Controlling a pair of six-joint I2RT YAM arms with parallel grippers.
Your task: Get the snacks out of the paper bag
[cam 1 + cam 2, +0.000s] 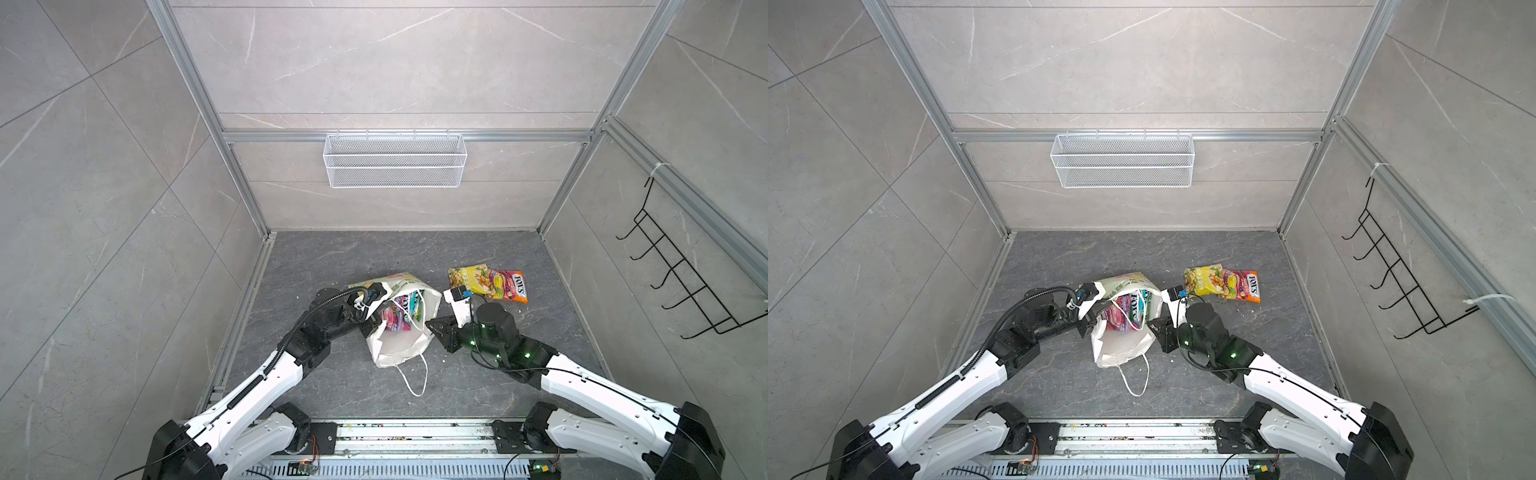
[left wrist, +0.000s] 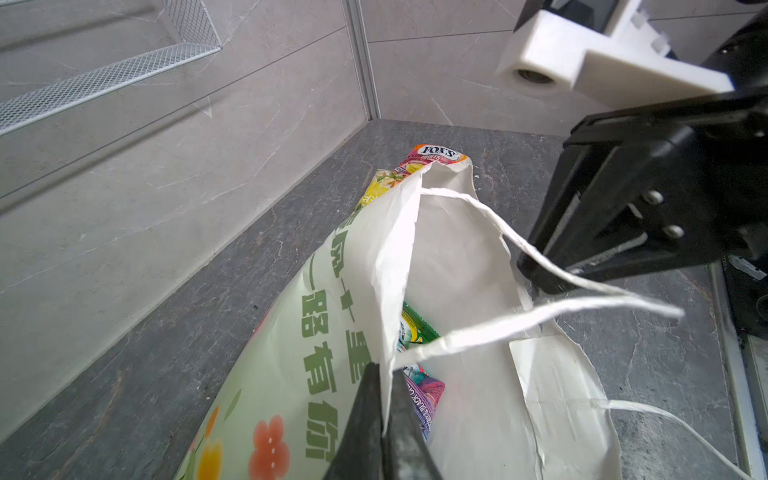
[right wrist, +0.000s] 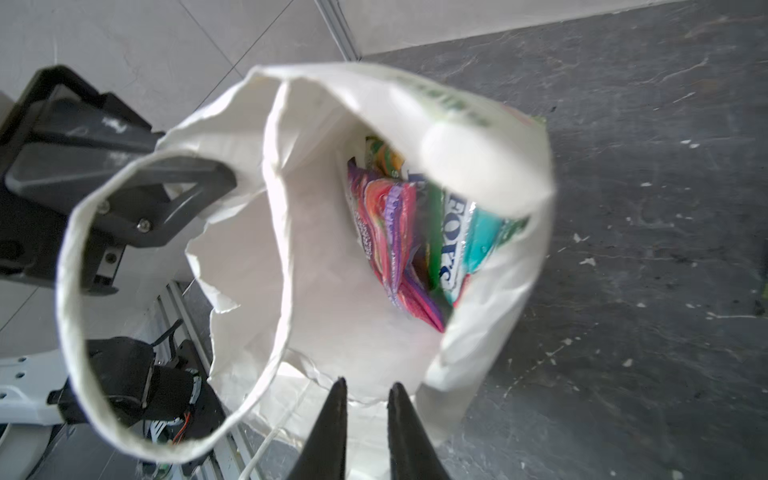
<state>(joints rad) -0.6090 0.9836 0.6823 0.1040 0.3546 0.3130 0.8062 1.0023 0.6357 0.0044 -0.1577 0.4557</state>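
The left pincer (image 2: 386,372) clamps the paper bag (image 2: 457,257) rim; the right pincer (image 3: 368,384), narrowly parted, empty, has snacks (image 3: 395,232) just ahead

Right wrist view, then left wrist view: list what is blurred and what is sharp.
Right wrist view: the cord handle and the near rim of the paper bag are blurred; the FOX'S packets inside are legible. Left wrist view: the green lettering is sharp, the left gripper a dark blur.

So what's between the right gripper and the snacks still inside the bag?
Only the paper bag's rim and bare white inside wall, in the right wrist view. The right gripper, jaws apart, sits at the mouth, short of the snacks.
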